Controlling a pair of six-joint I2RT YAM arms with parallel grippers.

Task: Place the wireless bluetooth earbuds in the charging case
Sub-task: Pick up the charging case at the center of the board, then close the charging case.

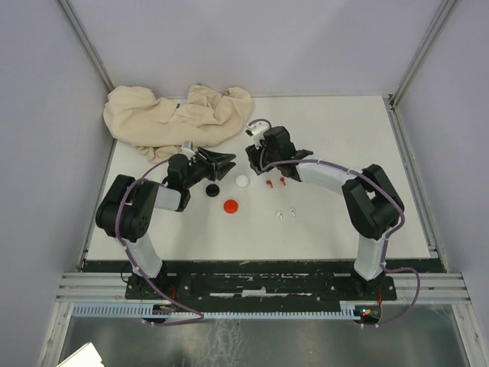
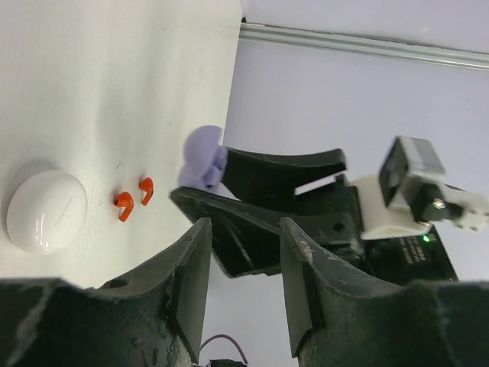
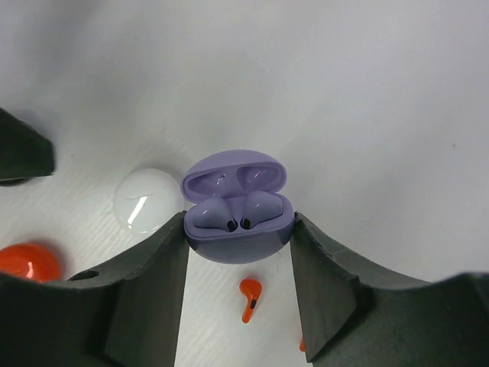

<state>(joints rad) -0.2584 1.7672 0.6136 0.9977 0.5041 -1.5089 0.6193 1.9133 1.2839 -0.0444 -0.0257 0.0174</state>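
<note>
Overhead, the left end effector [image 1: 226,164] and right end effector [image 1: 250,153] meet tip to tip above the middle of the white surface [image 1: 344,222]. What the right one carries cannot be made out from up here. A crumpled beige cloth [image 1: 179,115] lies at 11 o'clock on the surface. The black case [image 1: 213,189] sits at 7 o'clock from the left end effector, and the white case [image 1: 242,181] at 7 o'clock from the right one. The red case [image 1: 230,206] is at 7 o'clock from the white case. A pair of red earbuds [image 1: 269,183] lies loose at 3 o'clock from the white case. A pair of white earbuds [image 1: 280,215] lies at 5 o'clock from the red pair.

From the left wrist, the left end effector stands partly open, with nothing between its fingers [image 2: 191,283]. Opposite, at 12 o'clock, the right end effector carries something purple at its tip.

From the right wrist, the right end effector is closed on the purple charging case [image 3: 237,245], both fingers touching its sides. The lid is up, and the two purple earbuds [image 3: 261,209] sit side by side in their wells, dark tips showing. One red earbud lies at 6 o'clock below the case.
</note>
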